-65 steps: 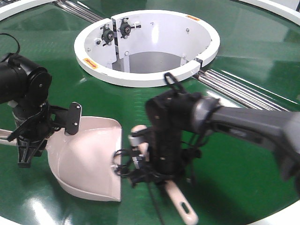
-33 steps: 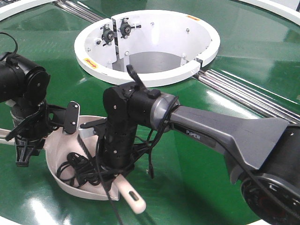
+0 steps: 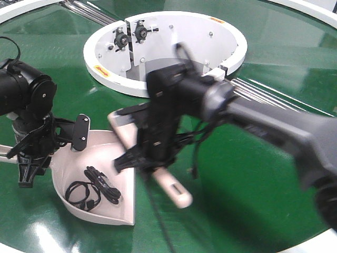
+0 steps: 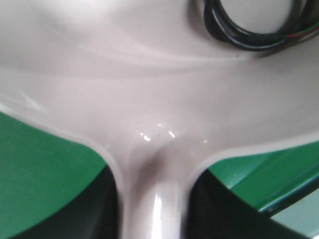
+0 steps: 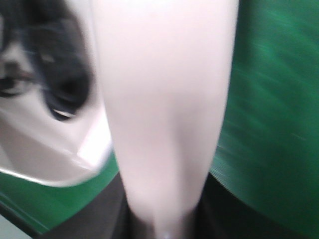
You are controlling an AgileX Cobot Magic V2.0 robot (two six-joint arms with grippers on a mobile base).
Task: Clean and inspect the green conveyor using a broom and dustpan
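Note:
The pale dustpan (image 3: 113, 158) rests on the green conveyor (image 3: 253, 174) at the left, and a black coiled cable (image 3: 93, 191) lies inside it. My left gripper (image 3: 32, 161) is shut on the dustpan handle (image 4: 154, 199), seen close up between the dark jaws of the left gripper (image 4: 154, 214). The broom (image 3: 174, 191) is held slantwise just right of the pan's lip, motion-blurred. My right gripper (image 3: 151, 157) is shut on it. In the right wrist view the broom handle (image 5: 164, 99) runs up from the right gripper (image 5: 164, 221); the bristles are hidden.
The white ring-shaped rim (image 3: 168, 90) stands behind the arms at the centre. Steel rods (image 3: 268, 100) run off to the right from it. The conveyor's white outer edge (image 3: 316, 240) lies at the lower right. The dustpan wall (image 5: 40, 149) shows left of the broom.
The right arm swept the broom left over the dustpan, then pulled back up and to the right. The black cable moved from the pan's lip into the pan. The left arm stayed put.

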